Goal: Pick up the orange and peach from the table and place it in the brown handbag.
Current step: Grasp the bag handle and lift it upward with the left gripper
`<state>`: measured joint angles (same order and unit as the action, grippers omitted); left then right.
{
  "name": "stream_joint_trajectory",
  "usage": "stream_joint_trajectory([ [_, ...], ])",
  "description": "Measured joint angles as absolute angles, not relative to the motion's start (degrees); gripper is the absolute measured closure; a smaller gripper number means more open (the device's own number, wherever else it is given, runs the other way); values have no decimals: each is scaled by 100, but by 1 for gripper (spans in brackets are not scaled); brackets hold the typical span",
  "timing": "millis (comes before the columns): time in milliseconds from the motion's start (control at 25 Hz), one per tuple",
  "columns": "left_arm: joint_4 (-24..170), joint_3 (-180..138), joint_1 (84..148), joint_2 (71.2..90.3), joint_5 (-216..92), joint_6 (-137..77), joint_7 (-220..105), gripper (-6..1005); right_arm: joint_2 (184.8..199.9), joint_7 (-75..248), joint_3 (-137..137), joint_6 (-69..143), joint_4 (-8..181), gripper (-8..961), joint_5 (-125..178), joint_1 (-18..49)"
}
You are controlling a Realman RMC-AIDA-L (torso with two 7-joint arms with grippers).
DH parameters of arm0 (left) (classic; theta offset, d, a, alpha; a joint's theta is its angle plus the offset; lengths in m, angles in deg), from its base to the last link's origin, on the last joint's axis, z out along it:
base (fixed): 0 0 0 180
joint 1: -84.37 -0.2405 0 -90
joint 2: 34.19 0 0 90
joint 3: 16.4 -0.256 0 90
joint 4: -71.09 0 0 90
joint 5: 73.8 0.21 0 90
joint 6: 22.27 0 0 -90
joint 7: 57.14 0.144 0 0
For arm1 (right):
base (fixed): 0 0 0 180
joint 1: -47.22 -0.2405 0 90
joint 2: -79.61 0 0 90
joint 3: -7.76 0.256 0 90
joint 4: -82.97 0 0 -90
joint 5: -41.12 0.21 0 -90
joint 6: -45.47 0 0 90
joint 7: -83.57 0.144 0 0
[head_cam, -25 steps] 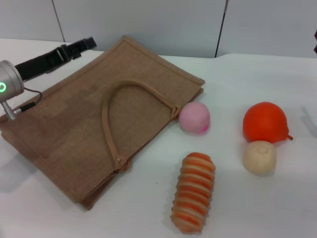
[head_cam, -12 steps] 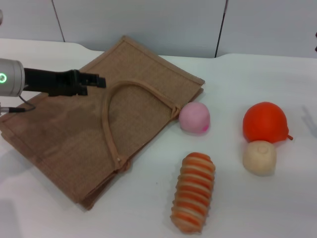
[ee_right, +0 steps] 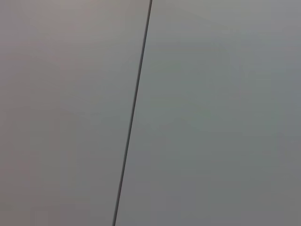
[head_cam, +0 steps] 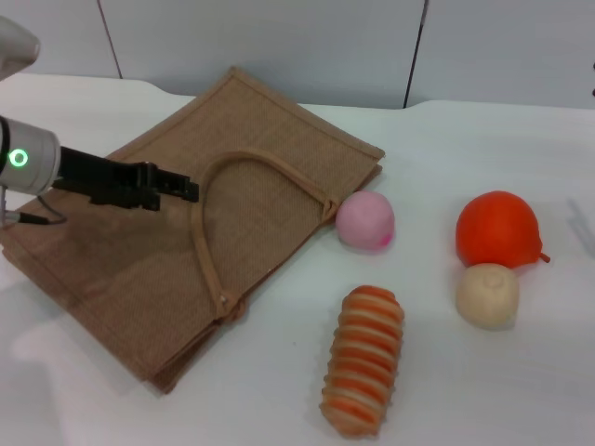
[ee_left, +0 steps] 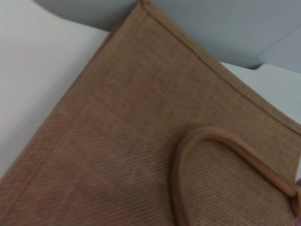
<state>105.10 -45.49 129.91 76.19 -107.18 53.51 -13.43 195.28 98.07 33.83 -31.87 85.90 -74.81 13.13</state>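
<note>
Two fruits are lying well apart from your left gripper [head_cam: 181,189]: the peach [head_cam: 364,220] just beside the brown handbag [head_cam: 121,251], the orange [head_cam: 497,229] nearer the table's [head_cam: 521,149] right edge. You are hovering the gripper over the flat bag, jaws open and empty, pointing toward the peach.

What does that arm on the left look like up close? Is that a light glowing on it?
Yes. The left arm ends in a silver-grey rounded cylinder section carrying a small glowing green ring light. From it extends a slim black left claw, built of angular black blocks, long and narrow. A thin dark cable loops out below the silver section. The right arm and its claw do not appear in any view.
</note>
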Motion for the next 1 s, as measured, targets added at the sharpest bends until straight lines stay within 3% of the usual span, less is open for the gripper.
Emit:
stream_joint_trajectory([
  [1000, 10048, -4567, 13575, 7775, -9822, 4753, -1194, 231, 19528, 9807, 3386, -3187, 8569, 269, -7481, 1274],
])
